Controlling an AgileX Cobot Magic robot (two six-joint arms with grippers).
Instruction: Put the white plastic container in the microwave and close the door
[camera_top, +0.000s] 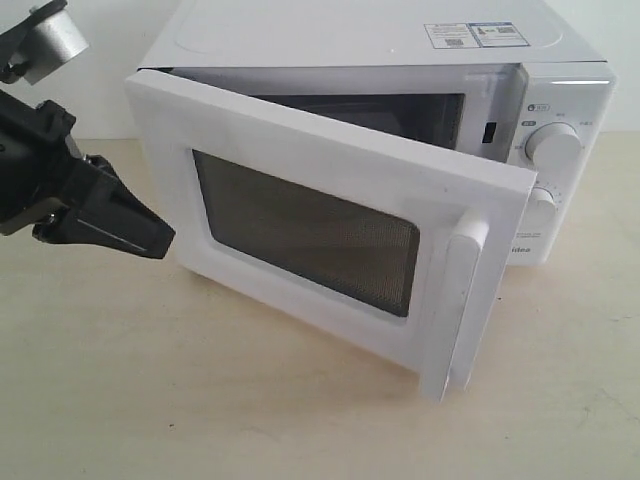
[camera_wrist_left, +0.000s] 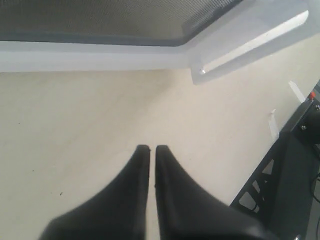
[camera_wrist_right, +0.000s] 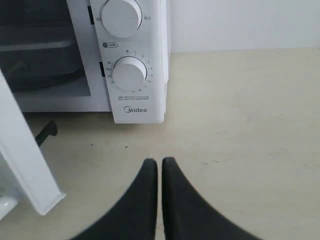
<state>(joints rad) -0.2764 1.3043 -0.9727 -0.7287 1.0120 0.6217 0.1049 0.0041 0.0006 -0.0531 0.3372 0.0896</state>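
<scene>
Pale beige tabletop (camera_top: 200, 400) against a plain white wall. The white plastic container is judged to be inside already: in the right wrist view a translucent rimmed shape (camera_wrist_right: 37, 57) is seen in the dim cavity, ahead of and to one side of the right gripper, though it is too dark to be confirmed.

Around it, the white boxy countertop microwave (camera_top: 400, 45) with two round white dials and a "Midea" logo is noted. The white side-hinged door (camera_top: 330, 225) with dark mesh window and vertical white bar handle (camera_top: 465, 300) is swung partly closed, a wide gap left at the handle side.

The left gripper (camera_top: 150, 238), black, fingers pressed together and holding nothing, is seen just beside the hinge-side part of the door's outer face; contact cannot be told. The right gripper (camera_wrist_right: 160, 162), likewise pressed together and empty, is held over bare table in front of the dial panel, with the door's free edge near it on one side.

Risks, as judged:
- A push applied so close to the hinge gives poor leverage; the fingertips could slide along the smooth face.
- Too hard a shove could shift the whole microwave on the table rather than latch it.
- The right gripper could be caught by the door's free edge as it swings.
- If the container protrudes past the cavity front, latching would be blocked.
</scene>
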